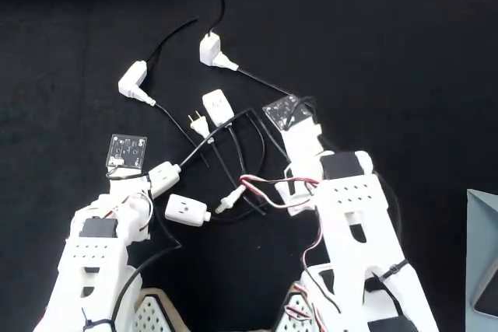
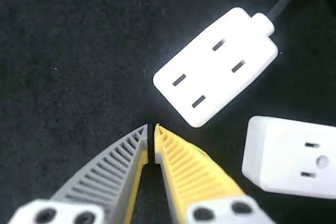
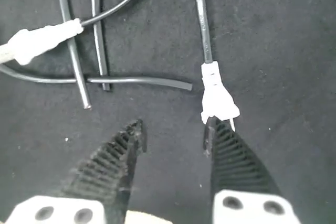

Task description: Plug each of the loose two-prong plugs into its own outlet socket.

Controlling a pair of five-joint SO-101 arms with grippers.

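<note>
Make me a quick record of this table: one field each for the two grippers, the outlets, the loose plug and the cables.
Left gripper: shut, empty, tips close to the two-socket outlet
Two-socket outlet: white, lying on the black table, slots empty
Grounded outlet: white, beside the first one, not touching it, empty
Right gripper: open, empty
Two-prong plug: white, loose, prongs by one fingertip
Cables: black, crossing each other
</note>
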